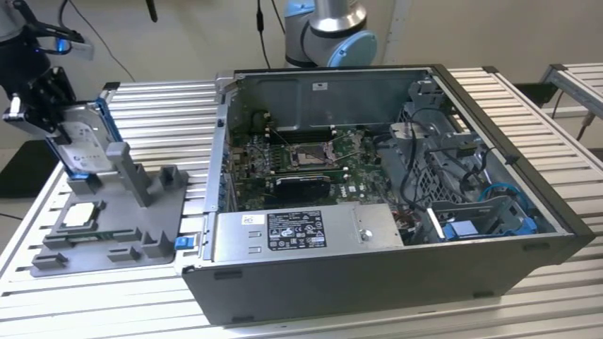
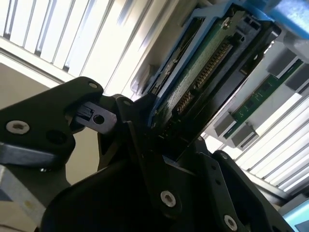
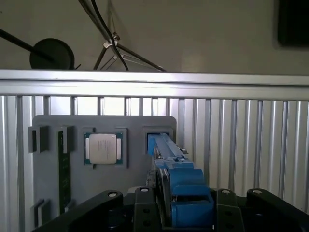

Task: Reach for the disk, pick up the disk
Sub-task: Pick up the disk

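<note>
Gripper (image 1: pixel 39 119) at the exterior view's left, jaws closed narrow on the disk (image 1: pixel 87 145). In the second wrist view, black fingers (image 2: pixel 137 145) bear on both sides of it. Disk stands on edge, tilted, blue bracket (image 3: pixel 186 193) along its rim. It is over the grey tray (image 1: pixel 160 226), beside a tall post; contact with the tray unclear. Chip (image 1: pixel 80 214) lies in a tray pocket. Open computer case (image 1: pixel 396 212) well apart, exterior view's right.

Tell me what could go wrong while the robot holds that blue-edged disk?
The fingers seem to clamp the disk near one end, so it might tilt or slip out.
The grey post stands right beside the disk; a sideways move could bump it.
The silver chip lies on the same grey holder nearby, so a dropped disk might hit it.
</note>
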Motion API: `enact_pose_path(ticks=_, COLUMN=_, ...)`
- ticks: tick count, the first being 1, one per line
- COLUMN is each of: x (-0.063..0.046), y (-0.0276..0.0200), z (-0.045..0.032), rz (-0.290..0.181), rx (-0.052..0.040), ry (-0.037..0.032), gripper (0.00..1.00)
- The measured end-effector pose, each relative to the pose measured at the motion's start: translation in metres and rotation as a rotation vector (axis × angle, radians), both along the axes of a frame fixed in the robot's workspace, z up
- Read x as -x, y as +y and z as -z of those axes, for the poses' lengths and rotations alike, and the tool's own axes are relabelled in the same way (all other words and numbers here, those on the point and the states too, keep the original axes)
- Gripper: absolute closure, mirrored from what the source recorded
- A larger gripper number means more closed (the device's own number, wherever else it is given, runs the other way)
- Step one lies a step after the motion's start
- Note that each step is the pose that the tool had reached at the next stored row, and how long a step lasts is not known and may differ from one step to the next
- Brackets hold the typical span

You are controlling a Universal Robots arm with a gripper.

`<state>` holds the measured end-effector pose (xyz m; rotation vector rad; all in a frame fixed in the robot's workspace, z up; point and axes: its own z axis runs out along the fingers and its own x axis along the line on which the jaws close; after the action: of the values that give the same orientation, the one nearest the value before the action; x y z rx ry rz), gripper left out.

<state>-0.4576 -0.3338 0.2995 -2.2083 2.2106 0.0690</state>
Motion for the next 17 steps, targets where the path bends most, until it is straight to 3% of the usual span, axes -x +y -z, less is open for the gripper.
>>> enact_pose_path(ticks=17, x=0.0, y=0.0, z=-0.0211, rz=0.0, rx=0.0, ry=0.0001, gripper=1.0)
